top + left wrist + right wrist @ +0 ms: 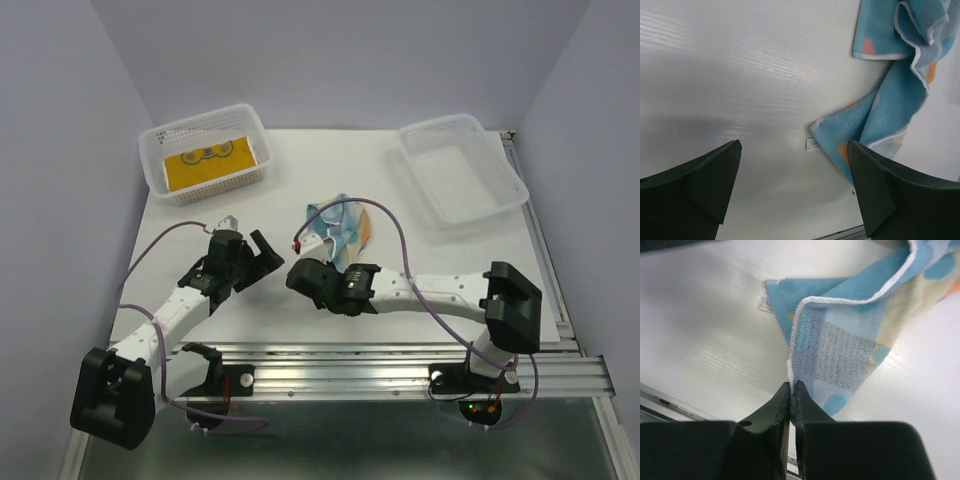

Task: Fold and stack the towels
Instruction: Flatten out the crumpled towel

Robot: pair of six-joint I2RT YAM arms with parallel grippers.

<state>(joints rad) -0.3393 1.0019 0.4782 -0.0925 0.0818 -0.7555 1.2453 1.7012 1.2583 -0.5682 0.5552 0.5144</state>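
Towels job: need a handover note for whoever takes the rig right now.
Left gripper: open, holding nothing, over bare table beside the blue towel.
Right gripper: shut on that towel's white-hemmed edge.
Done: mustard towel lies flat in the far-left basket.
To do: blue towel is crumpled mid-table; fold it and stack it.

Pinching the white-hemmed edge of a light blue dotted towel (850, 340) in the closed right claw (792, 386), over the white tabletop (705, 330), small tag (763, 303) at one corner.
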